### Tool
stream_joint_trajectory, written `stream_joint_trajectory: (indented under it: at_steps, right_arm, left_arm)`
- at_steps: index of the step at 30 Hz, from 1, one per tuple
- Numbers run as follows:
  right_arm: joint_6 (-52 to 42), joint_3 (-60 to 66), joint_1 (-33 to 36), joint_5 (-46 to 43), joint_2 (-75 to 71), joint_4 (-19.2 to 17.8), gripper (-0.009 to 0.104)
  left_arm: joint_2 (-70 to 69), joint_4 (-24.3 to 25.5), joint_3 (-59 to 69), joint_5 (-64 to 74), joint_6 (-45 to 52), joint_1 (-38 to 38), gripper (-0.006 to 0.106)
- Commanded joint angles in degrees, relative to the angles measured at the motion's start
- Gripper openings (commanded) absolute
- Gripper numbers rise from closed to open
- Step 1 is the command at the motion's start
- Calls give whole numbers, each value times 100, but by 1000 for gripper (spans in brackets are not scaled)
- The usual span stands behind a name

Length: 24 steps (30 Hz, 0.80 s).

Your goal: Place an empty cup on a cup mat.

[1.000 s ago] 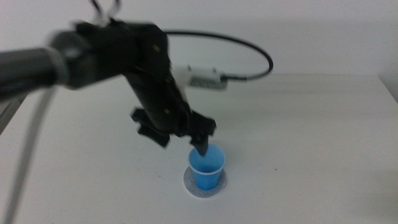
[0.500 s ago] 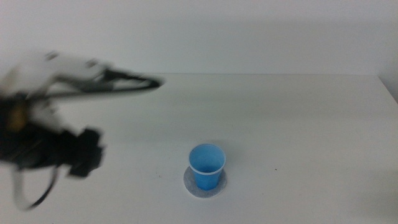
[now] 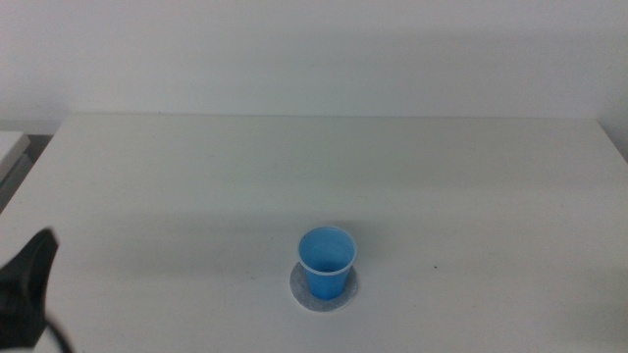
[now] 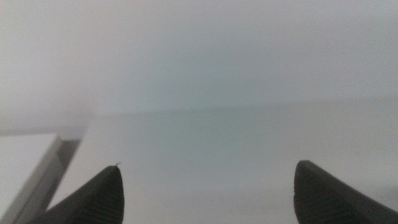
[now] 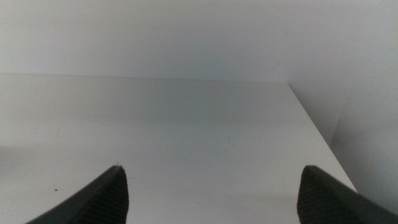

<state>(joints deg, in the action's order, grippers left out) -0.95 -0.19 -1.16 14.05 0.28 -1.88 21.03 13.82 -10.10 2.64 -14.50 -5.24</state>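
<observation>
Middle view, tapered blue cup (image 3: 327, 262) upright on round speckled cup mat (image 3: 300, 291)

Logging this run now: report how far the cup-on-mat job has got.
Done: the blue cup stands upright on the grey cup mat, nothing holding it. In hand: nothing; the left gripper has its jaws apart and empty, its arm only at the middle view's lower left edge; the right gripper waits, open, facing bare table. Left: apparently nothing.
</observation>
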Motion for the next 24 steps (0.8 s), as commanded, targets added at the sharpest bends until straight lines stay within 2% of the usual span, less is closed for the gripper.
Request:
stream_joint_trajectory:
  at_steps: [1, 4, 12, 13, 17, 19, 24]
  right_arm:
    - [-23, 19, 12, -38, -28, -31, 93]
    - [-23, 19, 12, -38, -28, -31, 93]
    - [-23, 19, 12, -38, -28, -31, 93]
    - [-23, 19, 12, -38, -28, -31, 93]
    - [-23, 19, 12, -38, -28, -31, 93]
    - [-23, 19, 12, -38, -28, -31, 93]
    - [-23, 19, 12, -38, -28, -31, 93]
  left_arm:
    - [-530, -98, 554, -703, -92, 292, 94]
    - [-1077, -98, 974, -723, -226, 421, 94]
    - [-1652, -83, 1010, -264, -226, 408, 94]
    - [-1653, -246, 1010, -264, -80, 408, 94]
    - [-1981, -1530, 1010, 1, 1450, 408, 94]
    - [-2103, -1728, 1010, 232, 1766, 408, 94]
    - [-2103, -1793, 1010, 470, 1713, 408, 94]
